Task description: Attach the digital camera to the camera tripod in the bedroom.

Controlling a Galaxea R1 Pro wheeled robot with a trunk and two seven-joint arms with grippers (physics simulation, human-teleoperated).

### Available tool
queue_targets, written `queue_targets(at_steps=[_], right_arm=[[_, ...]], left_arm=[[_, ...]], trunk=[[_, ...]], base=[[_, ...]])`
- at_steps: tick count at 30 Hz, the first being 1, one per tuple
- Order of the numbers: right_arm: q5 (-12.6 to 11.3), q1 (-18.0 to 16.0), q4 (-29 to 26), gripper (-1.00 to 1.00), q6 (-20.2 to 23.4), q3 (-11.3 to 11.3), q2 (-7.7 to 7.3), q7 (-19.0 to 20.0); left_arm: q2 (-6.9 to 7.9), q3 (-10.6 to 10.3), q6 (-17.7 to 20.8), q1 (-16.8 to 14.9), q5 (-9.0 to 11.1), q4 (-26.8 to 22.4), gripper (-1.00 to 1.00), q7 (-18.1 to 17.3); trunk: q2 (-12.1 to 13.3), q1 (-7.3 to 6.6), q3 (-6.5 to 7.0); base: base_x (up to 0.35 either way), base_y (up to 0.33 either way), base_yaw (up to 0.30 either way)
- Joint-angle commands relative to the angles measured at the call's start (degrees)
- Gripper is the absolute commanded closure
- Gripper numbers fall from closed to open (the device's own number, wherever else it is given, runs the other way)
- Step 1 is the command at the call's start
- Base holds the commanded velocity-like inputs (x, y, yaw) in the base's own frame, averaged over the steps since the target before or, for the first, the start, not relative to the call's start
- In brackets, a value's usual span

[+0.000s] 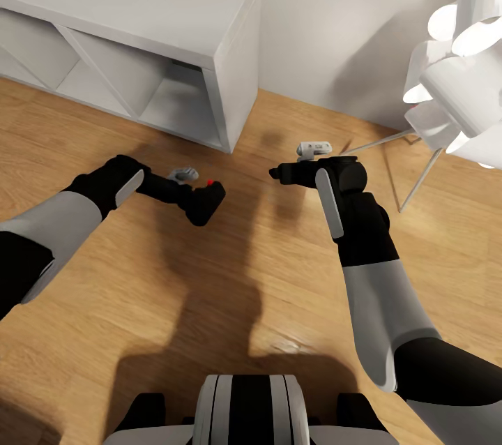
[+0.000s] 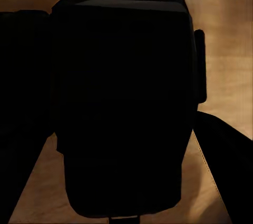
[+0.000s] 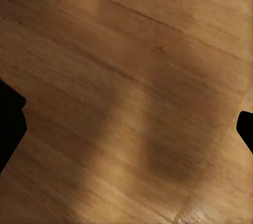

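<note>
Carrying the digital camera (image 1: 204,202) clamped in the left gripper (image 1: 189,195), held clear of the floor in front of the white cube shelf (image 1: 209,61) for transport; right gripper (image 3: 126,124) spread wide, empty.

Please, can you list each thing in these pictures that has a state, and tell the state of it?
digital camera: held off the floor in the left gripper, red button up.
left gripper: shut on the digital camera.
right gripper: open, holding nothing, over the wood floor.
floor lamp: standing by the wall.
white shelf unit: standing on the floor, visible compartments empty.
</note>
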Motion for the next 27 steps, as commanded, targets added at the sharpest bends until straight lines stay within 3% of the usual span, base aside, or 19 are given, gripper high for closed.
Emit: queue_targets(at_steps=[1,8,17,27], right_arm=[[-0.23,-0.03,-0.03,-1.00,0.22,-0.02,0.01,-0.07],[-0.23,-0.03,-0.03,-1.00,0.22,-0.02,0.01,-0.06],[-0.23,-0.03,-0.03,-1.00,0.21,-0.02,0.01,-0.04],[-0.23,-0.03,-0.03,-1.00,0.21,-0.02,0.01,-0.03]], left_arm=[[0.08,-0.19,0.49,0.25,0.32,-0.26,1.00,1.12],[0.26,1.07,1.25,1.25,0.46,-0.78,1.00,5.95],[0.43,3.65,2.23,1.58,0.20,-0.93,1.00,7.52],[1.20,4.27,3.00,1.71,0.17,-0.98,1.00,7.91]], trunk=[[-0.01,-0.01,-0.03],[-0.01,-0.01,-0.03],[-0.01,-0.01,-0.03],[-0.01,-0.01,-0.03]], base=[[0.000,0.000,0.000],[0.000,0.000,0.000],[0.000,0.000,0.000],[0.000,0.000,0.000]])
